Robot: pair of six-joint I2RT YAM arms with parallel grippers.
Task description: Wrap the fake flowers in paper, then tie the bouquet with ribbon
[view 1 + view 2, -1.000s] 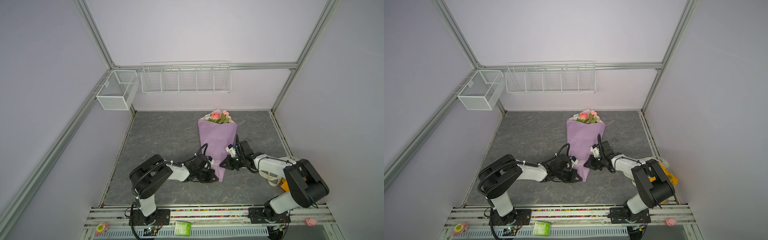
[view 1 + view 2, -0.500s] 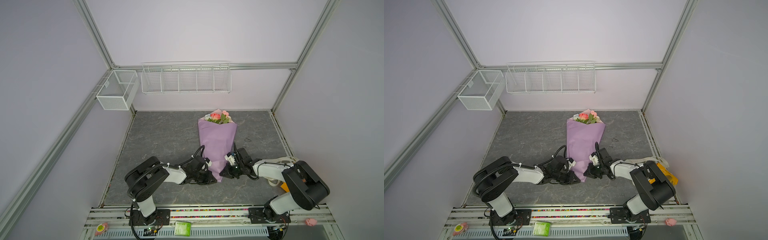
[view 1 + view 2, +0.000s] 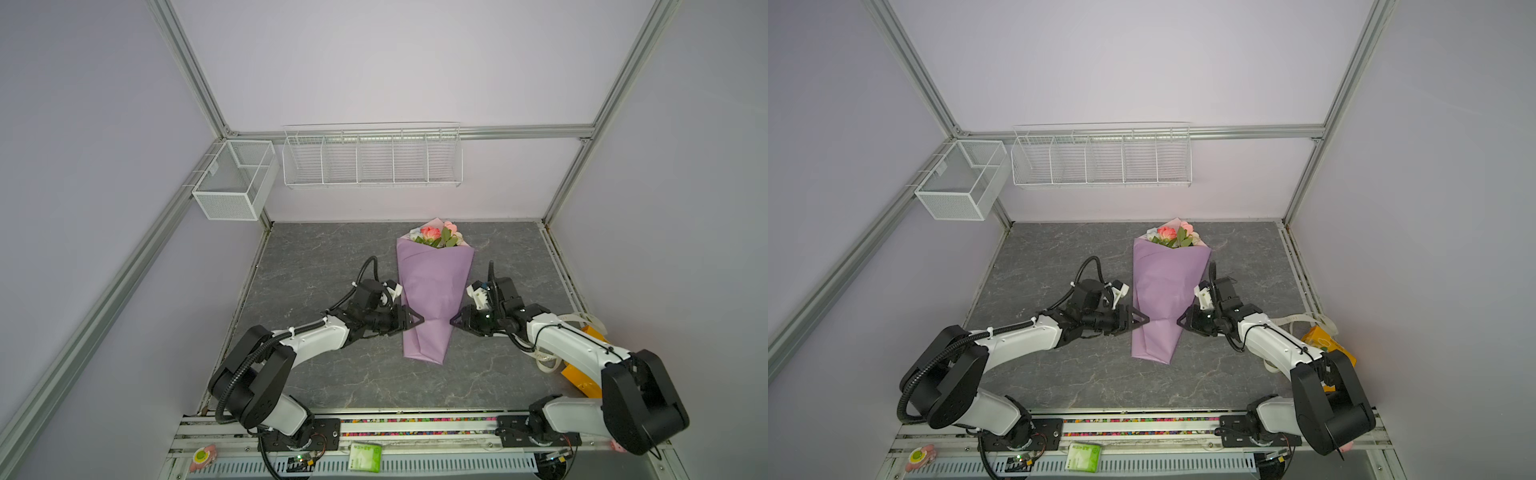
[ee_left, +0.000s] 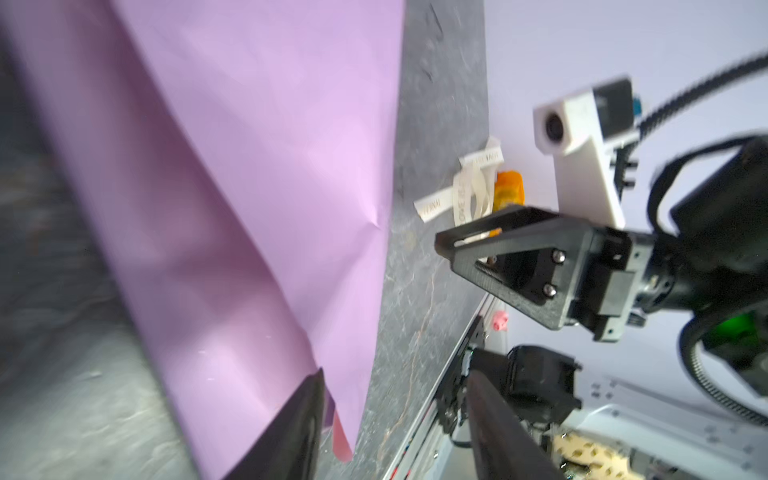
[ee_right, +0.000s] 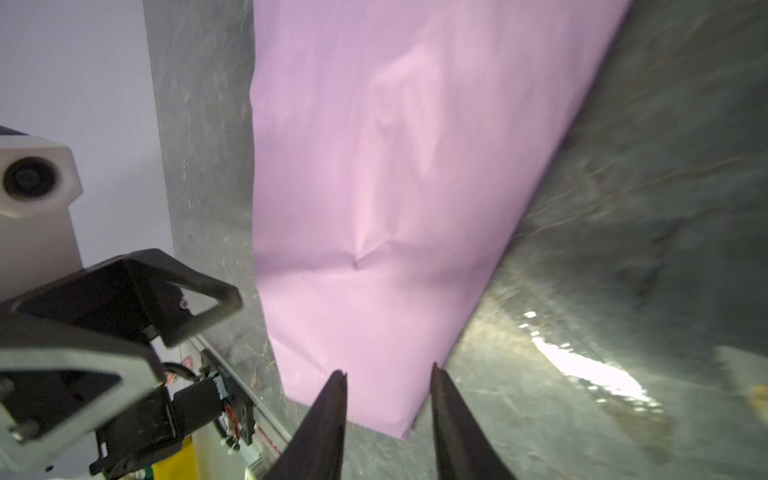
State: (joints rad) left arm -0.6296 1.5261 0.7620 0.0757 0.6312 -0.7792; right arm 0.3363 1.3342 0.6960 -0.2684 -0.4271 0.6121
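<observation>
Black fingers on the left gripper [image 3: 415,321]: jaws well apart, nothing clamped, tip at the left edge of the lilac paper cone [image 3: 432,299]; touching or just short of it, cannot tell from above. Opposite it, the right gripper [image 3: 454,322]: jaws parted by a narrower gap, empty, tip just beside the cone's right edge. Both tips sit level with each other, toward the cone's narrow end. A small pinched crease [image 5: 361,257] marks the paper between them. The cone lies flat on the grey marbled tabletop [image 3: 324,257], wide mouth at the far end and point at the near end, with its overlap lying closed though no jaw holds it. The bouquet of fake flowers [image 3: 436,237] is inside the cone: pink and peach heads with green leaves show at the mouth, and the stems are hidden by the paper. No band circles the cone anywhere in view. A cream lettered ribbon [image 4: 465,187] lies loose well to the right of the cone, past the right arm, beside an orange object [image 3: 582,370]. Judgement: the wrapping looks finished and the tying has not begun. What is left is to fetch the ribbon, pass it round the cone's narrow part, cross the ends and knot them. With the paper free, the overlap may spring open once the cone is lifted.
</observation>
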